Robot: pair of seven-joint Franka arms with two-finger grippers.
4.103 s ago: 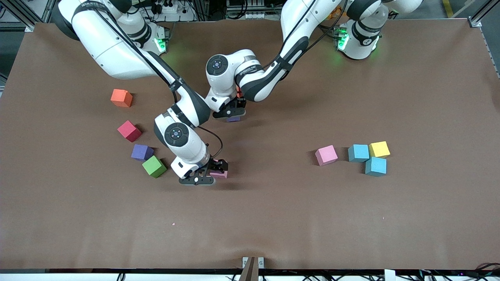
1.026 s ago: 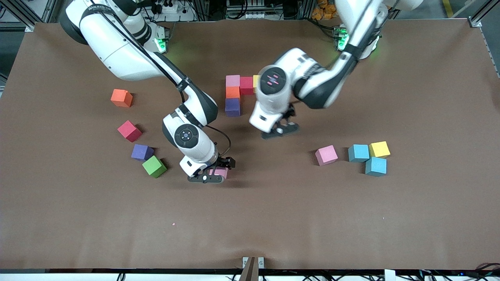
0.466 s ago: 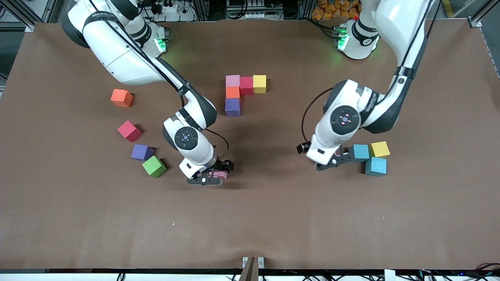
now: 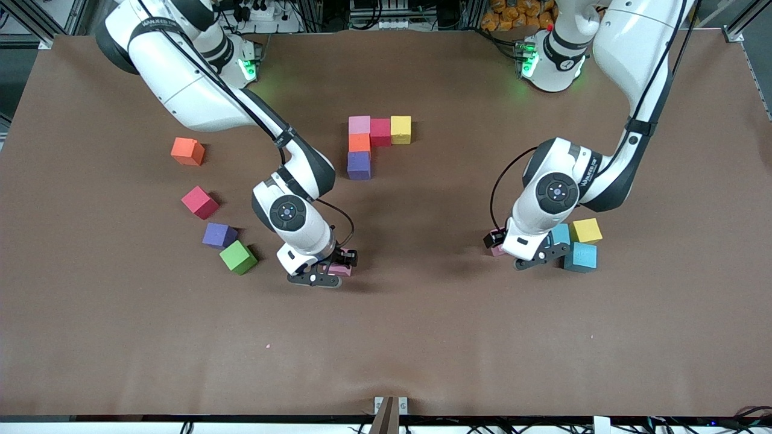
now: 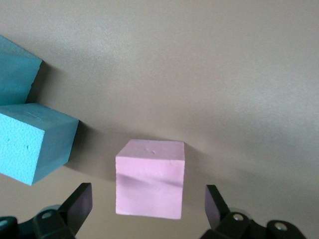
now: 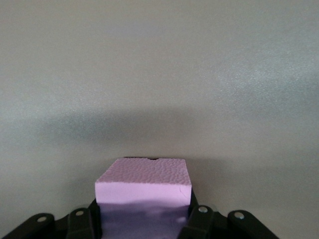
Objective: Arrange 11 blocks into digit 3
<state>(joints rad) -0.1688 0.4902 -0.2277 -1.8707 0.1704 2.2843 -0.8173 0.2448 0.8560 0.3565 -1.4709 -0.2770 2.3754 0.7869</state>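
A pink block (image 6: pixel 144 191) stands on the table near the table's middle, and my right gripper (image 4: pixel 333 269) is shut on it, its fingers pressed against two of the block's sides. My left gripper (image 5: pixel 148 206) hangs open over a second pink block (image 5: pixel 150 178), one finger on either side and clear of it. That block (image 4: pixel 496 250) lies beside two light blue blocks (image 4: pixel 581 256) and a yellow one (image 4: pixel 586 230). The partial digit 3 (image 4: pixel 359 143) is a bar of pink, red and yellow cubes, with orange and purple cubes running nearer to the front camera.
Toward the right arm's end of the table lie loose orange (image 4: pixel 187 150), red (image 4: pixel 199 202), purple (image 4: pixel 219 235) and green (image 4: pixel 237 257) blocks. The green one is close beside my right hand. In the left wrist view a light blue block (image 5: pixel 35 144) sits next to the pink one.
My right gripper has shut on its pink block without moving away. My left arm swung from beside the figure to above the pink block by the light blue ones.
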